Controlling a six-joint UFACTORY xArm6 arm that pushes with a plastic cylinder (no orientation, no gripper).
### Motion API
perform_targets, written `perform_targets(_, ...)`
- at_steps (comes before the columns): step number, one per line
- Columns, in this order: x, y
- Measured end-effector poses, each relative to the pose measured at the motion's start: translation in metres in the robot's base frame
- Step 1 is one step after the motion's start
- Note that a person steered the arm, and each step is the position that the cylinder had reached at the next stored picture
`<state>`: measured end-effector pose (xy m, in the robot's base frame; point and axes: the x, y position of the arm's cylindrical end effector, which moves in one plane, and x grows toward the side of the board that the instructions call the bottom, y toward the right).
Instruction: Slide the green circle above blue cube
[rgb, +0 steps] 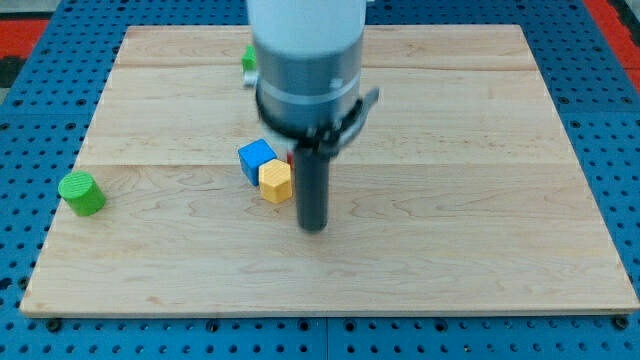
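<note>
Green circle (81, 192) at 9 o'clock board edge, well apart from blue cube (257, 158). My tip (314, 226) at 4 o'clock of yellow block (275, 181), which touches the cube. No jaws: bare rod only. Risk: sweeping left could knock cube or yellow. Green piece (248, 60) and red sliver (290, 158) mostly hidden behind arm.

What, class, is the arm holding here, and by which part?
Nothing: my tip only pushes and touches no block, standing just right of the yellow block.

green circle (81, 193) | blue cube (257, 159) | yellow block (275, 181) | dark tip (314, 226) | pale wood-grain board (450, 220)
</note>
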<state>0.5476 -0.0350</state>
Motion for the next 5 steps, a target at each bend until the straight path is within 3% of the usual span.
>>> perform_targets(1,0.005,-0.153)
perform_targets(2,-0.02,-0.241)
perform_targets(5,-0.071,-0.267)
